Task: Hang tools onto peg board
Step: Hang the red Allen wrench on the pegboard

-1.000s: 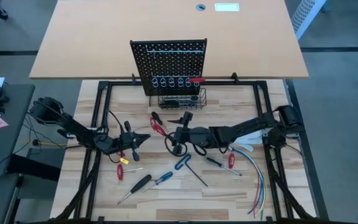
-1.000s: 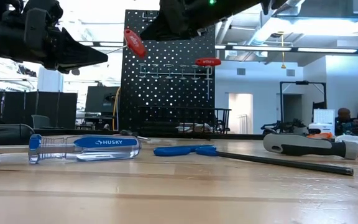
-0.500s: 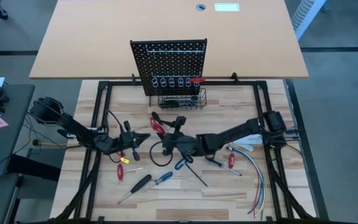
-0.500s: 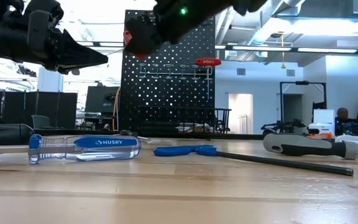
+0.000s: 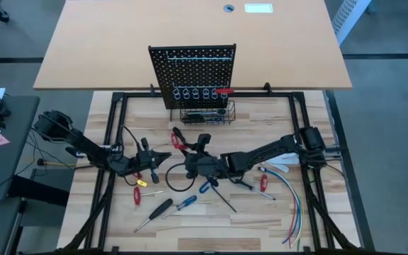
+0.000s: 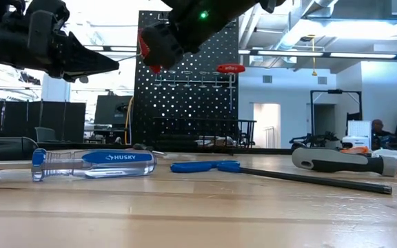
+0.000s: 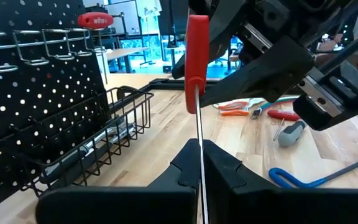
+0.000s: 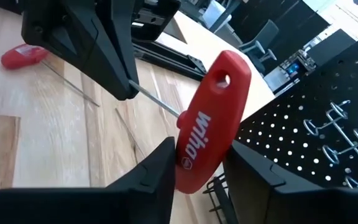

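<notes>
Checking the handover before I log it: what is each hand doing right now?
Left hand: shut on the shaft of the red-handled hex key.
Right hand: fingers either side of its red handle, closing; a firm grip cannot be told.

Two dark, matte-black jointed arms — left arm point(image 5: 76, 144) and right arm point(image 5: 275, 150) — built of blocky, angular housings. Black cable looped beside the right arm's wrist point(image 5: 178, 176). Small green indicator light point(image 6: 203, 14) glowing on the wrist housing. Wedge-shaped black fingers point(image 8: 148, 171) — smooth, flat-faced, hard-edged.
</notes>
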`<state>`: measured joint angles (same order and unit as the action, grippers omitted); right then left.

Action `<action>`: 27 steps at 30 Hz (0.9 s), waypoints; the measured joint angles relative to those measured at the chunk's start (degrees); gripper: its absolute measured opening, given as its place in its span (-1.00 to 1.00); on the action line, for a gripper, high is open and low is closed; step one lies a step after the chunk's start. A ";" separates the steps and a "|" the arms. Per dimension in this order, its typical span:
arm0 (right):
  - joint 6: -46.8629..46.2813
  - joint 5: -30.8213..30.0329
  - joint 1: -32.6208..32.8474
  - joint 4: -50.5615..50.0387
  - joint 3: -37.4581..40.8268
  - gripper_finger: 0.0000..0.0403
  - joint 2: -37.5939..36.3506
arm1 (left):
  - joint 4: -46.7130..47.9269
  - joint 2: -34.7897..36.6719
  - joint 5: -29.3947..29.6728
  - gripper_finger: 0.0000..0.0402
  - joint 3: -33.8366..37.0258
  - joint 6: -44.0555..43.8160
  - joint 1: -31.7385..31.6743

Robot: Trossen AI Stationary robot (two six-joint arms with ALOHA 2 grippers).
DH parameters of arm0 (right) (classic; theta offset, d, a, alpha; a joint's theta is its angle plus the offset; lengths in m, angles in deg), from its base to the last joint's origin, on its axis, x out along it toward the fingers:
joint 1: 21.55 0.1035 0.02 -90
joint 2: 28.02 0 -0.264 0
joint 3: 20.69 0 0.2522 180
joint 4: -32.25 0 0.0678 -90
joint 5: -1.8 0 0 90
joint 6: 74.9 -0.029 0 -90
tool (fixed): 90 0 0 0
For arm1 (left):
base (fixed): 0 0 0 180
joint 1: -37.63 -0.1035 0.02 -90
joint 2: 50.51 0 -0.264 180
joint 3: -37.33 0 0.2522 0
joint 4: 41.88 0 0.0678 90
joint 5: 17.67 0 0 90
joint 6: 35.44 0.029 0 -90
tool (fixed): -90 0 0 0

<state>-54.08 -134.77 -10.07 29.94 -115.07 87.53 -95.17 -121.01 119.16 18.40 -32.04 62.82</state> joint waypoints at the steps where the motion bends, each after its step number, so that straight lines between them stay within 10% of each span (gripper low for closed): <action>1: 0.00 0.01 0.00 -0.08 0.00 -0.36 0.00 | 0.02 0.00 0.02 -1.00 -0.02 0.00 0.00; 15: -2.92 4.77 -1.51 -0.32 0.02 -0.03 0.04 | -0.28 0.00 0.15 -1.00 0.00 0.00 0.02; 27: -2.56 4.66 -1.47 -1.17 0.13 -0.68 0.04 | 0.27 0.00 0.13 -1.00 0.02 -0.04 0.04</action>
<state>-56.64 -130.11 -11.54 28.77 -114.94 87.57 -94.90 -121.01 119.29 18.42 -32.07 62.86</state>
